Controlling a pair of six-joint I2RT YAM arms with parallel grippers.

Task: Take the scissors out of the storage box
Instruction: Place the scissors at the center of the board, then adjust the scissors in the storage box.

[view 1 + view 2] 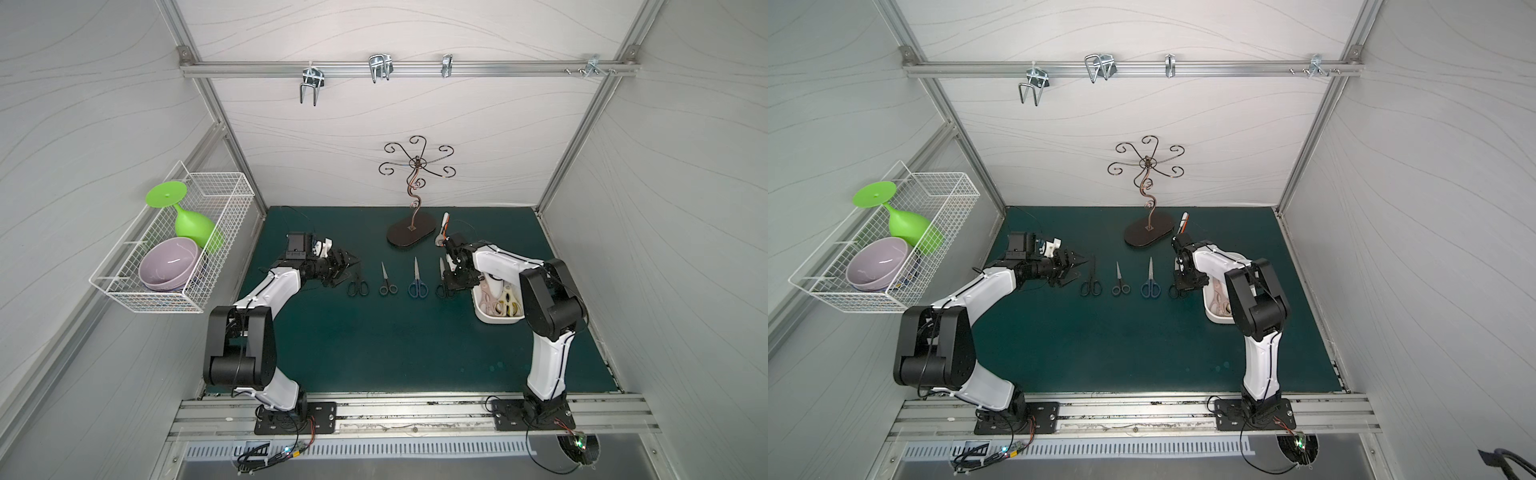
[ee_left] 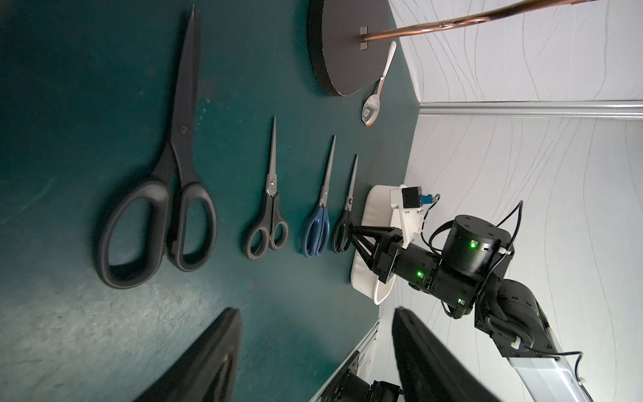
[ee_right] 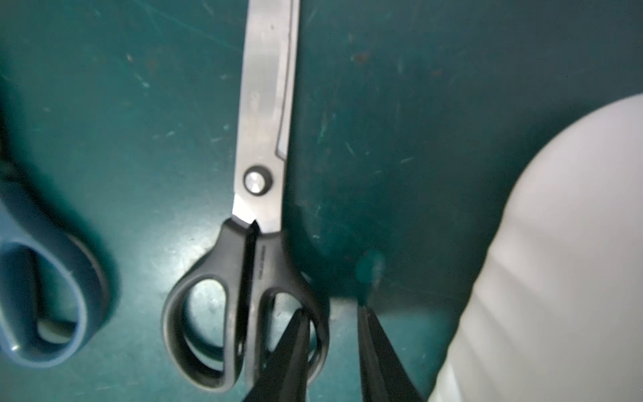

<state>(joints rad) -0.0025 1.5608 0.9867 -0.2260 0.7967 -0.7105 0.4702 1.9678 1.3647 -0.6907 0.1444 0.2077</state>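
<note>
Right, status from my end. The green surface (image 1: 374,345) carries the scissors and the storage box. The storage box (image 1: 496,320) sits just beside the right hand (image 3: 332,309), on its side away from the left hand (image 2: 315,309). In it I see pink shears (image 1: 490,306) and a cream pair (image 1: 510,302); the rest of its contents are hidden under the right arm.

Four pairs lie out on the surface, in a row running from the left hand to the right hand. The biggest, the all-black pair (image 2: 181,139), is right by the left hand's fingers. The small black-handled pair (image 2: 271,209) and the blue-handled pair (image 2: 320,214) lie between the two hands. The fourth pair (image 3: 259,181), black handles and steel blades, lies flat under the right hand.

Right hand: fingers slightly apart. One tip is inside the outer handle ring, the other outside it with a gap showing, so it's not clamped.

Left hand: fingers wide apart, nothing between them.
</note>
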